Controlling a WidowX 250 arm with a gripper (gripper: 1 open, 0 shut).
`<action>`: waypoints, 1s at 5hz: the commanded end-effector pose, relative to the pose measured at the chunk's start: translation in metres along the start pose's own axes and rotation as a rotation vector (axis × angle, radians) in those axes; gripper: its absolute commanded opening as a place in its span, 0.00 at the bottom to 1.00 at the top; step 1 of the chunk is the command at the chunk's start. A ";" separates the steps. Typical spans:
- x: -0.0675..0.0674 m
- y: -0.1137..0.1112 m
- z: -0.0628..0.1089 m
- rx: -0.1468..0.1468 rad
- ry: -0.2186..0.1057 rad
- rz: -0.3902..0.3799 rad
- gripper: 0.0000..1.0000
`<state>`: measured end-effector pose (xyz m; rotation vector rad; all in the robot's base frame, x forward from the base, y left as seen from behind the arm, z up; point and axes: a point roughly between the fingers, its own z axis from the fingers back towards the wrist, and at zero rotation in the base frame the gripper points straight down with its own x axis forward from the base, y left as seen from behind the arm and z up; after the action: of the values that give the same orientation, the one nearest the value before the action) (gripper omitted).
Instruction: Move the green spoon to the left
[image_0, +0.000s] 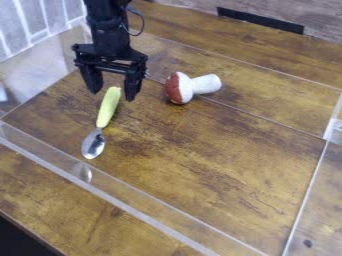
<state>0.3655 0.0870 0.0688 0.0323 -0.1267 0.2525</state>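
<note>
The green spoon (103, 116) lies flat on the wooden tabletop at the left, its yellow-green handle pointing away and its shiny silver bowl (92, 146) nearest the camera. My gripper (111, 83) hangs just above the far end of the handle, pointing down. Its two black fingers stand apart on either side of the handle tip, open and holding nothing.
A toy mushroom (193, 87) with a red-brown cap and white stem lies on its side to the right of the gripper. A low clear plastic wall (160, 226) frames the work area. A clear stand (96, 40) sits at the back left.
</note>
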 end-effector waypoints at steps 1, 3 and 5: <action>0.003 0.014 0.012 -0.003 -0.057 0.049 1.00; 0.003 0.021 -0.010 -0.018 -0.036 0.097 1.00; 0.003 0.021 -0.023 -0.058 -0.022 0.124 1.00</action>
<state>0.3664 0.0992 0.0339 -0.0381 -0.1153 0.3475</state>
